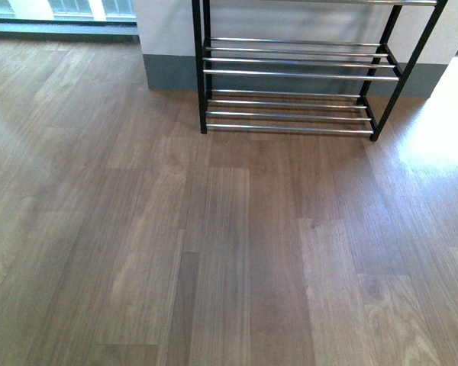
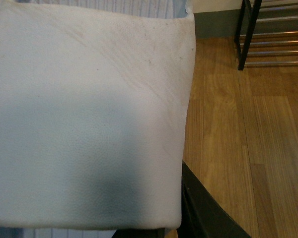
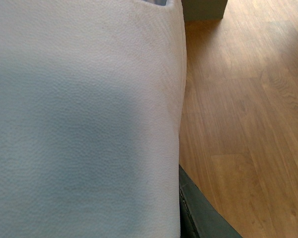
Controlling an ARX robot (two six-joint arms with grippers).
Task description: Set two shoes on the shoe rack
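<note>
Shoe rack [image 1: 290, 73] upright vs wall, far side of wood floor [image 1: 229, 252] | L+R wrist cams mostly filled by white padded surface [image 2: 84, 114] | end effectors: both shut

We seem to be in a home, probably an entryway or hall. A wood-plank floor [image 1: 229, 252] runs throughout. At 12 o'clock a shoe rack [image 1: 290, 72] with black frames and chrome bars stands against a white wall [image 1: 168, 23] with grey skirting [image 1: 172, 72]. A window [image 1: 61, 9] brings in daylight at 11 o'clock.
</note>
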